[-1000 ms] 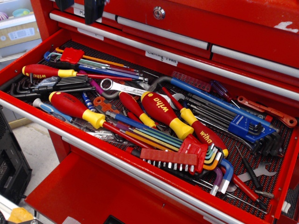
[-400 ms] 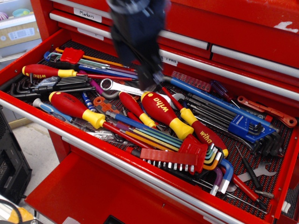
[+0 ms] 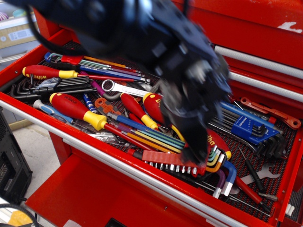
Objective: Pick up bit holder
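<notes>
My gripper (image 3: 195, 153) hangs blurred over the bit holder (image 3: 165, 158) near the drawer's front edge (image 3: 118, 163). I cannot tell its jaw state. Screwdrivers (image 3: 78, 109) crowd the holder's left.

dark blurred arm (image 3: 156, 42) — black cable

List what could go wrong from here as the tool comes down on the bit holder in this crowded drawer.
1. The tool is motion-blurred above the right end of the bit holder; gripping that end may tip the flat bar.
2. The hex key set lies right beside that end, so the tool might catch it instead.
3. The bit holder rests on other tools near the drawer's front edge, so a nudge might shift it.
</notes>
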